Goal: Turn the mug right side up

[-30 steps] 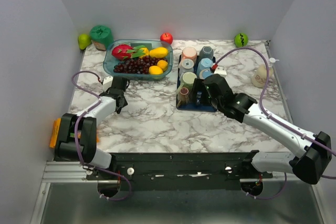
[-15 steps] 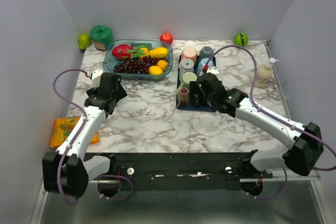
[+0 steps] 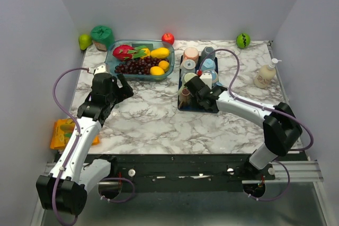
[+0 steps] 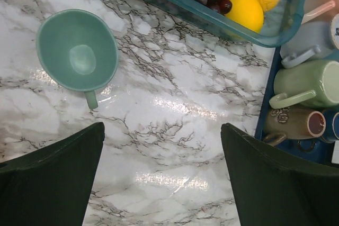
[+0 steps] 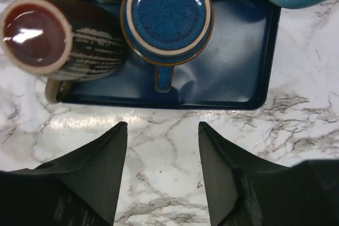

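Note:
A dark blue mug stands upside down on the navy tray, its base up and its handle pointing at me. My right gripper is open and empty over the marble just in front of the tray's near edge; it also shows in the top view. A green mug stands open side up on the marble, ahead and to the left of my left gripper, which is open and empty. In the top view the left gripper hides the green mug.
A brown striped mug is beside the blue one, and several other mugs fill the tray. A clear bin of fruit is at the back left. A soap bottle is at the right, and an orange packet at the left edge.
The left arm has swung out and risen, and its gripper now looks down from higher. The right gripper has come down by the tray's near edge.

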{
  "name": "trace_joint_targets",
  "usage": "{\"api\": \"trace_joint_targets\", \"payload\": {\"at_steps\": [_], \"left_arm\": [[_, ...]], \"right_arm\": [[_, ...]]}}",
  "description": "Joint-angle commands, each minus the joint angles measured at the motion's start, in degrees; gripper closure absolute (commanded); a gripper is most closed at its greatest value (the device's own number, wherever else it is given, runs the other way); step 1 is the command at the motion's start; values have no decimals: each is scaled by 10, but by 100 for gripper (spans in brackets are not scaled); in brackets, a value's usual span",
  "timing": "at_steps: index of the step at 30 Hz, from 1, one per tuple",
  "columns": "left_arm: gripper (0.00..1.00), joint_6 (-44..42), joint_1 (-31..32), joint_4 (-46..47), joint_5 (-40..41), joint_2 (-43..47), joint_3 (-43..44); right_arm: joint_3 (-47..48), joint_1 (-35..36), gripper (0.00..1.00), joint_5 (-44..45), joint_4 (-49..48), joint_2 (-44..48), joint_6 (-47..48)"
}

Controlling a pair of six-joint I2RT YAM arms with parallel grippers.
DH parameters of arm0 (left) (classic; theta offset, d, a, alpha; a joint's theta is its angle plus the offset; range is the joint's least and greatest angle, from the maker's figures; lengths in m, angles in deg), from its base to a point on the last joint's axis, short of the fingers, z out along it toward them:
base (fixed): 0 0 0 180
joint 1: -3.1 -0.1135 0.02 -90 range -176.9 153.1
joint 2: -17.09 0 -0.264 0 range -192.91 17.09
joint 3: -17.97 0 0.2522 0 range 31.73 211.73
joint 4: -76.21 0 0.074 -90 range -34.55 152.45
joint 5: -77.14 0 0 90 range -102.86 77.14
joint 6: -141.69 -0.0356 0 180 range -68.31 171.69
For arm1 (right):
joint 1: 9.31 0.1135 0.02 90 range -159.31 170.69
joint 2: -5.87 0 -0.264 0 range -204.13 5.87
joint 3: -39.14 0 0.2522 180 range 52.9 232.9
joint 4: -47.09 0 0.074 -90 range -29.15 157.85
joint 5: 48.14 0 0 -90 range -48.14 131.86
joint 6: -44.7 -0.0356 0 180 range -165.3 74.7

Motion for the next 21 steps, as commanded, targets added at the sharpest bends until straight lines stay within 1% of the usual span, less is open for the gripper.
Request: {"api": "trace_joint_targets", "payload": {"at_steps": [1, 2, 8, 15, 21], "left_arm": [[1, -13, -1, 25, -60, 3, 15], [1, -13, 0, 25, -60, 0, 14], [1, -11, 0, 27, -64, -1, 12], [1, -11, 0, 28, -63, -3, 15], [1, -13, 0, 26, -61, -6, 20]], "right_arm": [[24, -7, 43, 60, 8, -35, -30], [24, -8, 46, 63, 2, -39, -31], [23, -23, 55, 64, -36, -68, -10], [26, -31, 61, 49, -71, -89, 17], [36, -33, 61, 42, -88, -97, 40]]}}
